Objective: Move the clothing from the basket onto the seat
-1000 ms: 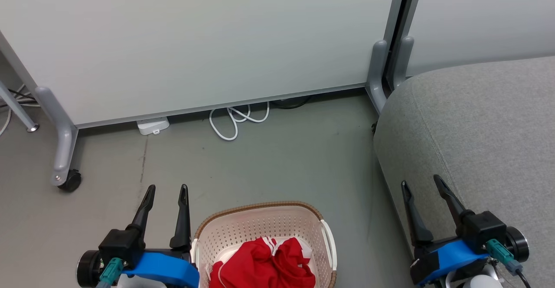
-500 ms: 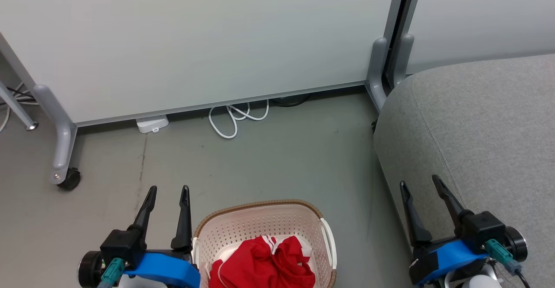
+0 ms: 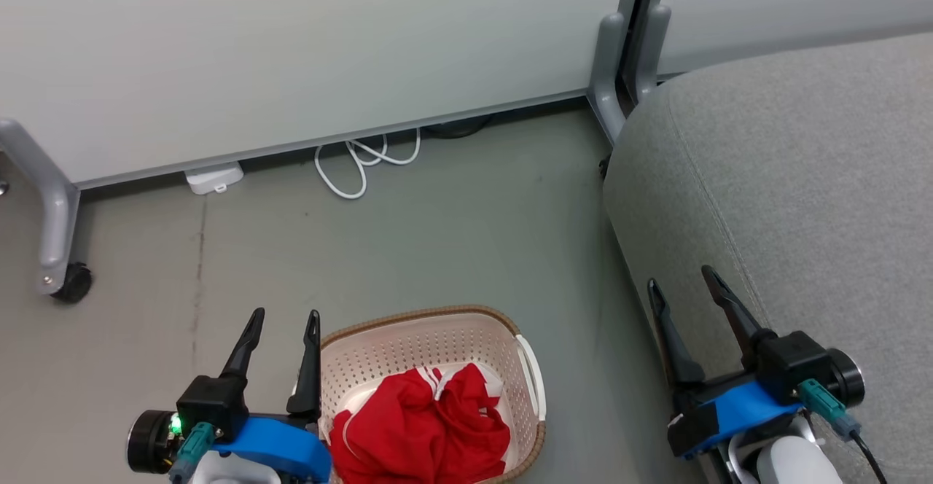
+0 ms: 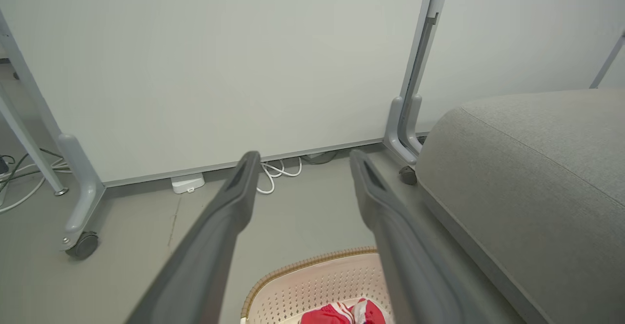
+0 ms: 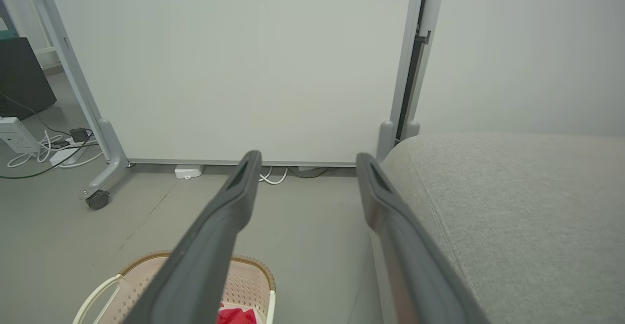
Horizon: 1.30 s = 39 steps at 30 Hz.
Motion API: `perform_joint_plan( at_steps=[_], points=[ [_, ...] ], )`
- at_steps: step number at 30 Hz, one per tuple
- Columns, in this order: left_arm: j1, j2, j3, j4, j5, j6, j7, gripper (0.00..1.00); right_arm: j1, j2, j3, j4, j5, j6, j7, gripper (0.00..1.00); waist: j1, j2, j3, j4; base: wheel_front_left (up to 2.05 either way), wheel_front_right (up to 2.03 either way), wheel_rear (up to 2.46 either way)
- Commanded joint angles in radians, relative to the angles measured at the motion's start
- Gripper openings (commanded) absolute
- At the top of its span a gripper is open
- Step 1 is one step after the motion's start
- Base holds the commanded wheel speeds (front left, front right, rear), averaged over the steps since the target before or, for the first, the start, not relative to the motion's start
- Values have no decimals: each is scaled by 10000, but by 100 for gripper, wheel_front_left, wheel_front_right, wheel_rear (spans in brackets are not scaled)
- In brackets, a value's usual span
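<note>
Crumpled red clothing (image 3: pixel 423 426) with white stripes lies in the cream perforated basket (image 3: pixel 408 334) with a brown woven rim, on the floor at the bottom centre of the head view. My left gripper (image 3: pixel 284 316) hangs open just left of the basket, empty. Over the front left edge of the big grey seat (image 3: pixel 802 178) my right gripper (image 3: pixel 681 280) is open and empty too. The left wrist view looks along my open left gripper (image 4: pixel 302 158) at the basket rim (image 4: pixel 312 265) and clothing (image 4: pixel 351 314). The right wrist view shows my right gripper (image 5: pixel 307 158), the basket (image 5: pixel 244 285) and the seat (image 5: pixel 512 207).
A pale partition panel (image 3: pixel 291 54) on grey caster legs (image 3: pixel 51 229) closes off the far side. A white cable (image 3: pixel 357 167) and a white adapter (image 3: pixel 213 178) lie at its foot. Bare grey floor (image 3: pixel 437 236) lies between partition, basket and seat.
The camera has tilted and turned, shifting the whole picture up and to the left. Both grippers stay open and empty. The clothing lies as before in the basket.
</note>
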State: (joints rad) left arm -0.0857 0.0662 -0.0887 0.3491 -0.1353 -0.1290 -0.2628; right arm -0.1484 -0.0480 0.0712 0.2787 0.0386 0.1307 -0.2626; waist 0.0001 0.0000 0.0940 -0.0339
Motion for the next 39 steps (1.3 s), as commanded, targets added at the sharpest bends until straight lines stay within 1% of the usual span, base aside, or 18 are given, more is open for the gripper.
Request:
perform_joint_plan(
  at_steps=[1,5,8,16,25,31,36,39],
  points=[
    [-196,99,-17,76,81,-12,-30,100,-196,-42,58,-72,71,1,-35,100,-1,0,383,-312,0,0,0],
    [-474,262,-111,490,167,-16,-30,100,-535,-42,257,-220,275,1,-35,100,-1,0,1113,-764,0,0,0],
    [-810,495,-267,965,230,-15,-30,100,-819,-37,387,-369,448,1,-35,100,-1,0,1758,-1109,0,0,0],
    [-2167,1241,-1188,2693,405,-15,28,100,-1581,-32,631,-783,994,1,-35,100,-1,0,3478,-1917,0,0,0],
    [-3546,1910,-1867,4441,-1,-16,739,100,-2303,-26,1099,-1181,1575,1,-35,100,-1,0,5049,-2582,0,0,0],
    [-4238,2330,-2137,5046,-124,-15,1058,100,-2796,-26,1395,-1396,1931,1,-35,100,-1,0,5902,-2941,0,0,0],
    [-4669,2551,-2254,5355,-206,-11,1293,100,-3092,-26,1557,-1501,2175,1,-35,100,-1,0,6398,-3175,0,0,0],
    [-4890,2690,-2351,5496,-65,103,1506,100,-3247,-26,1652,-1549,2287,1,-35,100,-1,0,6650,-3279,0,0,0]
  ],
)
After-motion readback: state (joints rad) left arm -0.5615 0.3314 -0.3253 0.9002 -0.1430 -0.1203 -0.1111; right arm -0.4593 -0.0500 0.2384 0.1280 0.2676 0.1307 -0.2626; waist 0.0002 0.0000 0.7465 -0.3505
